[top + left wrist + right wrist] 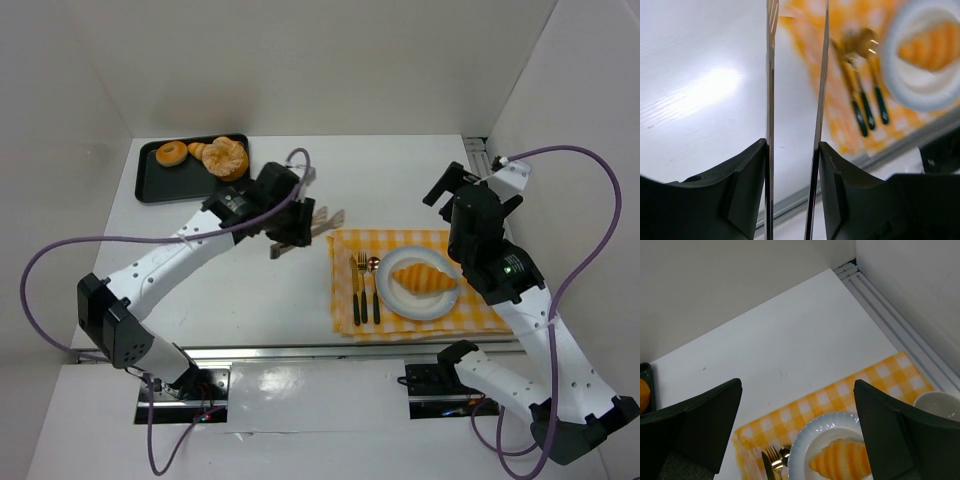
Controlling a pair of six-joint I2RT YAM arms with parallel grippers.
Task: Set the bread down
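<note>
The bread, a striped orange croissant (423, 277) (932, 45) (842, 462), lies on a white plate (400, 305) (805, 440) on a yellow checked cloth (345, 250). My left gripper (290, 232) (792, 145) is shut on a pair of thin tongs (322, 221) (771, 100). The tong blades stand apart with nothing between them, and their tips point toward the cloth's left edge. My right gripper (462, 195) (797, 384) hangs open above the far side of the plate, holding nothing.
A fork, knife and spoon (365, 290) lie on the cloth left of the plate. A black tray (150, 185) with a doughnut and other pastries sits at the back left. A white cup (937, 405) stands right of the plate. Walls enclose the table.
</note>
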